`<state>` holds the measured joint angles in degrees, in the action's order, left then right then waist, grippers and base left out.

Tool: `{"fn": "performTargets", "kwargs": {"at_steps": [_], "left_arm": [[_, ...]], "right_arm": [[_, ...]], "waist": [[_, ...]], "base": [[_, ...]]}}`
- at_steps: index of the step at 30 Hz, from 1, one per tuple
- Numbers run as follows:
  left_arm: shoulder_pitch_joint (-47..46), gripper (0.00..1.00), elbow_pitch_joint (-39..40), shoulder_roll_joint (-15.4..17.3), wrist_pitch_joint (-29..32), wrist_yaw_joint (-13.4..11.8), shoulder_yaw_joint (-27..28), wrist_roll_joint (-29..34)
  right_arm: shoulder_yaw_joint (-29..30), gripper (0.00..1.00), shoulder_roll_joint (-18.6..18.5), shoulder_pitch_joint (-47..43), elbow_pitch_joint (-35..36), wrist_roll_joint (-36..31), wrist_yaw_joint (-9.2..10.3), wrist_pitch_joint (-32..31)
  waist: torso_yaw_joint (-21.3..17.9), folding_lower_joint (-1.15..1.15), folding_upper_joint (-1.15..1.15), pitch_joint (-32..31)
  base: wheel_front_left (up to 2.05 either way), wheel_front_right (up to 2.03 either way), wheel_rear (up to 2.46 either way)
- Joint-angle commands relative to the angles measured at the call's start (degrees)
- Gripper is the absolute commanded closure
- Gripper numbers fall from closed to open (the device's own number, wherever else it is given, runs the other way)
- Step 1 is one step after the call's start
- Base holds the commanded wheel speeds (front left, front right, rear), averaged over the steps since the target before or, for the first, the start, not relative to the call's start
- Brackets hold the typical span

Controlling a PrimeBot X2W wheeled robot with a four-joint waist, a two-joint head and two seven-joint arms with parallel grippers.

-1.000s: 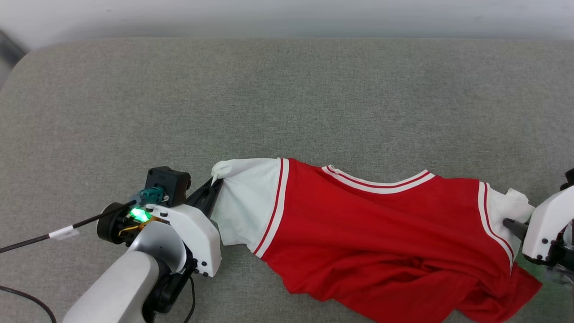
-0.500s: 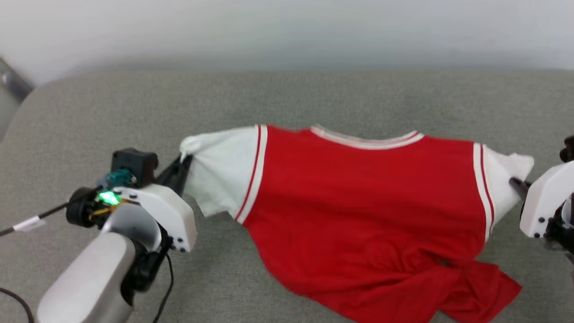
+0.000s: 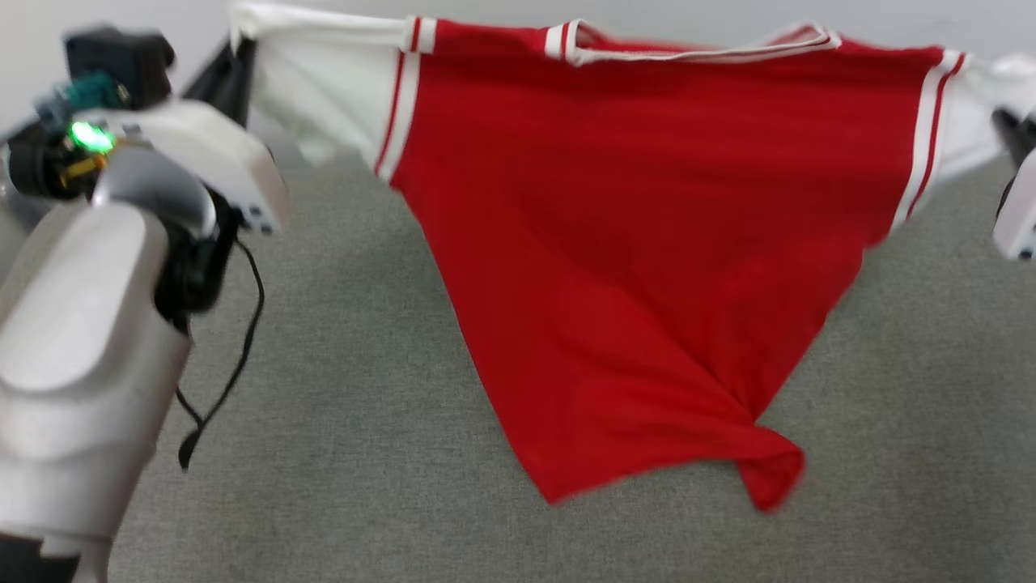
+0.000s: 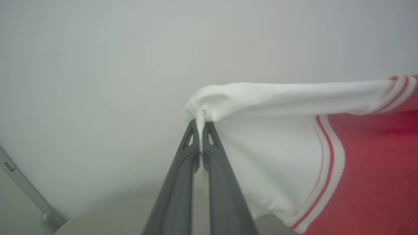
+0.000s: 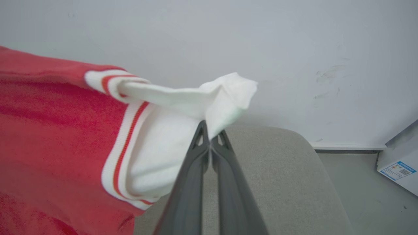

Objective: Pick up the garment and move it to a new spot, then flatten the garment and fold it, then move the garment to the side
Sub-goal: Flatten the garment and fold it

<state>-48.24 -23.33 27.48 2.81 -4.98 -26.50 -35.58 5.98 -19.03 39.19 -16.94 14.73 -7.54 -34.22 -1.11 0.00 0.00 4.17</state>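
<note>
Cloth of the bright red jersey shirt with white sleeves (image 3: 631,243) looks soft and floppy, hanging between the left hand (image 4: 200,125) and right hand (image 5: 210,130), each pinching a sleeve tip.

One garment (image 3: 631,243), with two white sleeves (image 3: 324,81), one at each end. Two end effectors, the left end effector (image 4: 200,126) and the right end effector (image 5: 210,131), each with two dark fingers (image 4: 176,182). One grey worktop (image 3: 364,453). One green light (image 3: 89,136), one black cable (image 3: 239,360), and one white box (image 5: 403,148) bearing one blue label (image 5: 397,170).
</note>
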Motion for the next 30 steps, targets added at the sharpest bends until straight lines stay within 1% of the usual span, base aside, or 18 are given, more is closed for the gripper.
{"fn": "performTargets", "kwargs": {"at_steps": [1,5,9,13,18,24,30], "left_arm": [[-1.75,1.0,-1.33,-0.04,-0.62,-0.07,0.8,-0.26],[-10.48,1.0,-7.83,-0.82,-2.25,0.93,2.28,-0.23],[-19.62,1.0,-12.69,-0.44,-5.0,1.45,3.43,1.16],[-28.67,1.0,-15.68,0.23,-8.48,1.97,4.97,1.98],[-38.96,1.0,-17.47,1.62,-10.87,2.85,6.92,2.01],[-47.62,1.0,-18.6,2.81,-12.78,4.05,8.44,1.76],[-51.67,1.0,-20.61,3.11,-14.77,5.13,8.88,1.71]], "right_arm": [[0.32,1.0,-0.74,1.68,-0.6,-0.52,0.1,0.72],[0.52,1.0,-0.28,9.41,-2.38,-1.98,0.11,4.3],[0.11,1.0,0.32,17.97,-3.85,-3.79,0.11,8.94],[-0.29,1.0,0.86,27.21,-5.17,-6.09,0.12,14.13],[-2.04,1.0,1.75,38.46,-8.31,-7.62,0.11,19.23],[-4.44,1.0,2.06,49.14,-12.45,-7.37,0.11,23.22],[-7.51,1.0,2.0,56.04,-17.56,-6.1,0.11,27.03]], "waist": [[0.11,0.0,0.0,1.0],[-0.13,0.0,0.0,4.63],[-0.59,0.0,0.0,9.72],[-1.3,0.0,0.0,15.44],[-2.3,0.0,0.0,23.0],[-2.67,0.0,0.0,31.57],[-2.56,0.0,0.0,37.42]], "base": [[0.0,0.0,0.0],[0.0,0.0,0.0],[0.0,0.0,0.0],[0.0,0.0,0.0],[0.0,0.0,0.0],[0.0,0.0,0.0],[0.0,0.0,0.0]]}}
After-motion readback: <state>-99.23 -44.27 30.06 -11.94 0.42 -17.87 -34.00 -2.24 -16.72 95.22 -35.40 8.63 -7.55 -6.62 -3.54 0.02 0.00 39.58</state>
